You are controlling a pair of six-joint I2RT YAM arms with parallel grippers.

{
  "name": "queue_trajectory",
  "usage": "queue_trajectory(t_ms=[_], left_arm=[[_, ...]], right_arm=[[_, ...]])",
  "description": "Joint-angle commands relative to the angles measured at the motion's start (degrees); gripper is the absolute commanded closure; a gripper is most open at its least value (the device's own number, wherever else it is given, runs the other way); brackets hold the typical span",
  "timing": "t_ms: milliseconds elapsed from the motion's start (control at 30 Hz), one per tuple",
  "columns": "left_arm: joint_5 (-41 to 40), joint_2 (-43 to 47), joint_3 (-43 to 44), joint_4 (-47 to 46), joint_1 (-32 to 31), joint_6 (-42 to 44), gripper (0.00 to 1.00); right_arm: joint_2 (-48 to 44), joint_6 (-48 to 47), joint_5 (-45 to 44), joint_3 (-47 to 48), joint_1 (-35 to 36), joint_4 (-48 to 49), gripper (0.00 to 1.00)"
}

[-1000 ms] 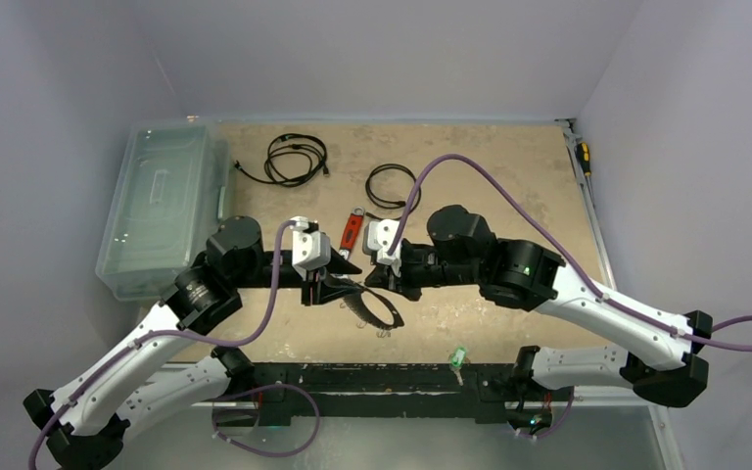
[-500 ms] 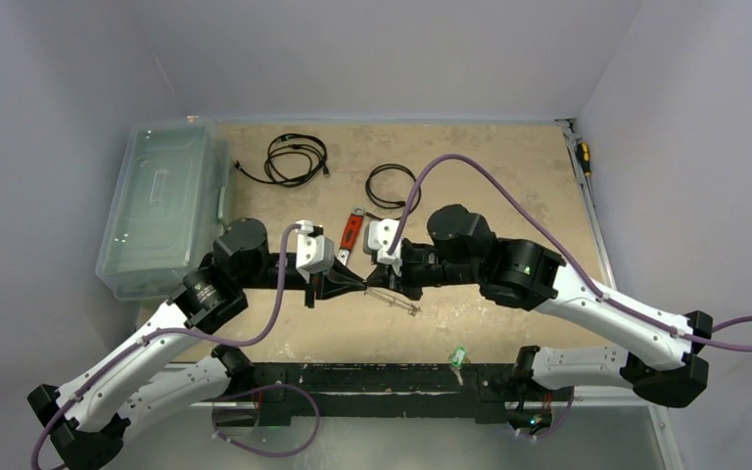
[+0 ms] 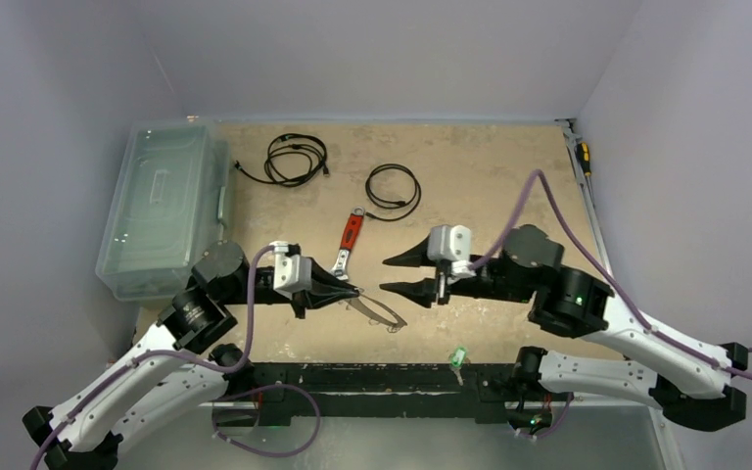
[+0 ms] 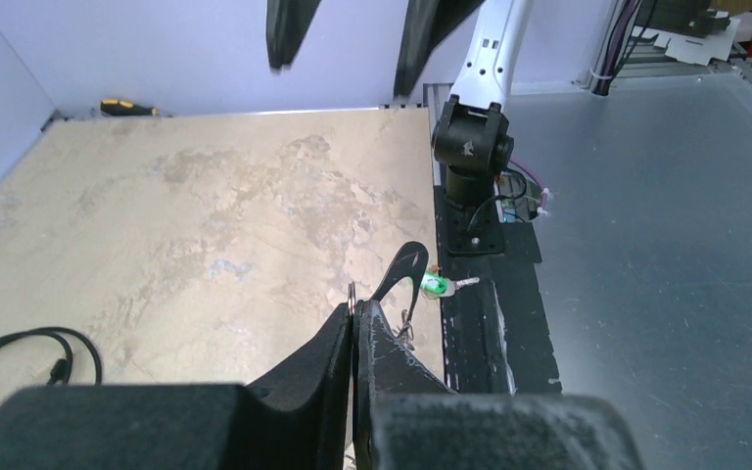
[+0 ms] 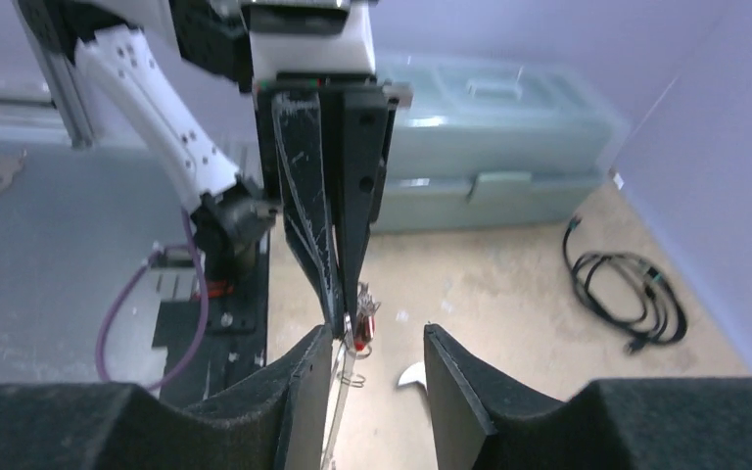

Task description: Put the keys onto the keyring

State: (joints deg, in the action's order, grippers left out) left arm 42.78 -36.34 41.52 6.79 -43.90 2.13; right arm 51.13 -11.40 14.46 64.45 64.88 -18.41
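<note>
The left gripper (image 3: 351, 291) has its jaws pressed together on the thin wire of the keyring (image 3: 377, 309). The loop hangs from them high over the counter (image 3: 470, 196), toward the middle of its near part, with a few small wire rings dangling at its end. In the right wrist view something small and red hangs there too; it may be the red key, but I cannot be sure. The right gripper (image 3: 388, 275) stands just opposite, its jaws spread and holding nothing, apart from the ring. The green key (image 3: 458, 355) is not on the ring. It lies alone on the black base rail (image 3: 372, 377) at the near edge, between the two arm bases and nearer to the right one. The red-handled wrench (image 3: 350, 238) lies beyond the jaws and is not touched. I judge that the step in hand is to hold the ring steady while the other arm takes a new grip on it. The next move, I think, belongs to the right arm: to come back to the ring and close its jaws on it. This needs care, because the wire is thin.
</note>
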Motion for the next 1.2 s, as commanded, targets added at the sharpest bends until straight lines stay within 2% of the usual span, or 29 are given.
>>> queue_trajectory(t_ms=[0, 133, 433, 767, 1167], left_arm=[[0.33, 2.09, -0.57, -6.92, -0.14, -1.54, 1.0], [2.3, 4.97, -2.0, -12.77, -0.14, -4.58, 1.0], [3.71, 8.91, -4.37, -21.86, -0.14, -9.69, 1.0], [3.52, 9.71, -4.78, -22.69, -0.05, -10.48, 1.0], [3.36, 9.93, -4.89, -23.05, -0.09, -10.76, 1.0]], right_arm=[[-3.18, 1.6, -0.24, -3.18, 0.29, 10.98, 0.58], [-2.81, 1.69, 2.32, -4.82, 0.24, 12.4, 0.65], [0.57, 2.17, 10.69, -3.34, 0.16, 14.2, 0.68], [2.33, 3.12, 17.48, -2.58, 0.16, 17.48, 0.69], [6.56, 3.14, 17.59, -1.32, 0.16, 18.22, 0.7]])
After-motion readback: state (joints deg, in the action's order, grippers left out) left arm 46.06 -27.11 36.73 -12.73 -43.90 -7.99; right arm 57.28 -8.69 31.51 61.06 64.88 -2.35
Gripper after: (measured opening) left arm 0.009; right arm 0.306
